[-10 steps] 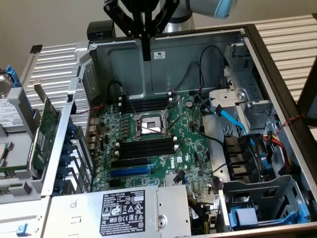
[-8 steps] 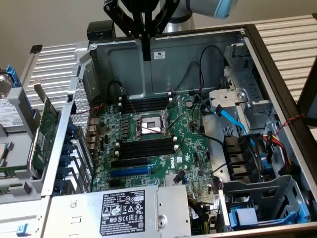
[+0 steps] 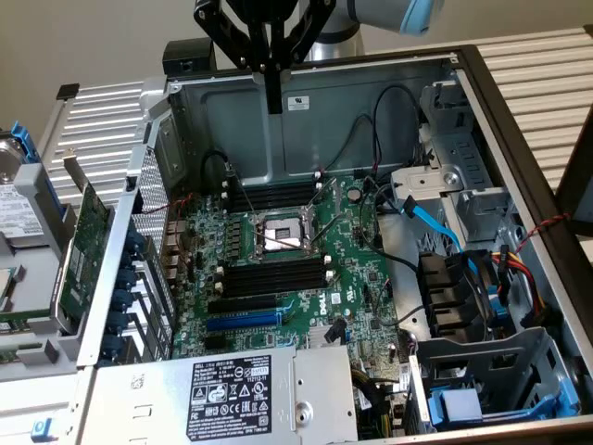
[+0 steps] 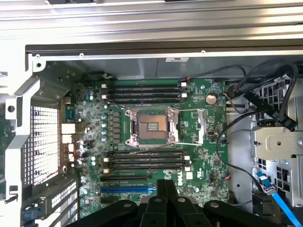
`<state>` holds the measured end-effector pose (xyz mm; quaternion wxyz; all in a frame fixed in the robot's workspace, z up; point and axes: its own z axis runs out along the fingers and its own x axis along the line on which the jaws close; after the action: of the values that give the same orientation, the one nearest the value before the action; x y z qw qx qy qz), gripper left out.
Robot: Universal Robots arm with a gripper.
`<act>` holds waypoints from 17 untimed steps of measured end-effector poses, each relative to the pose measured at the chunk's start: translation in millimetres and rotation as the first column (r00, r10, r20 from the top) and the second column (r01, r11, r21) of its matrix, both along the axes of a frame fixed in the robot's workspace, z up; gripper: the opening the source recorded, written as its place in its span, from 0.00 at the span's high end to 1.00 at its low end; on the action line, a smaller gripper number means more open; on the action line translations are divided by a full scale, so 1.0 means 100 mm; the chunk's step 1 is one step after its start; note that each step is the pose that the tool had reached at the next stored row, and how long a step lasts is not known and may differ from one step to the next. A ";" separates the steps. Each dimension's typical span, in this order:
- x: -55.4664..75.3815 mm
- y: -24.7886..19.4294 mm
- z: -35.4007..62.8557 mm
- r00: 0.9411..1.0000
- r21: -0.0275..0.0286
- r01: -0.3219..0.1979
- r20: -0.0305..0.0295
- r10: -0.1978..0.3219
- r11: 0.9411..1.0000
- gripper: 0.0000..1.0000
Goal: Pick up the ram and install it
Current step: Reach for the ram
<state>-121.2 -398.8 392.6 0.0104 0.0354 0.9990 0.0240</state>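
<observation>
Open-sided case [image 3: 232, 120] gives the gripper [image 3: 273, 108] a clear drop to the motherboard [image 3: 357, 278].
A blue cable [image 3: 434, 223] and drive cage [image 3: 505, 366] crowd the exterior view's right; the power supply [image 3: 232, 394] walls one edge.

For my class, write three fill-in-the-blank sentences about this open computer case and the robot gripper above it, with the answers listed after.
1. The gripper hangs over the computer case with its fingers ____.
2. The CPU socket sits between two banks of memory slots, all ____ of sticks.
3. One long expansion slot on the motherboard is coloured ____.
Answers: shut; empty; blue.
</observation>
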 end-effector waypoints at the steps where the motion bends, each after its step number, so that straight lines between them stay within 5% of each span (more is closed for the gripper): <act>1: 0.00 0.000 0.000 1.000 0.000 0.000 0.000 0.000 1.000 0.89; 17: -0.06 0.000 0.000 1.000 0.000 0.000 -0.001 0.000 1.000 0.89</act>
<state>-127.4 -398.8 392.6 0.0100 0.0355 0.9990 0.0240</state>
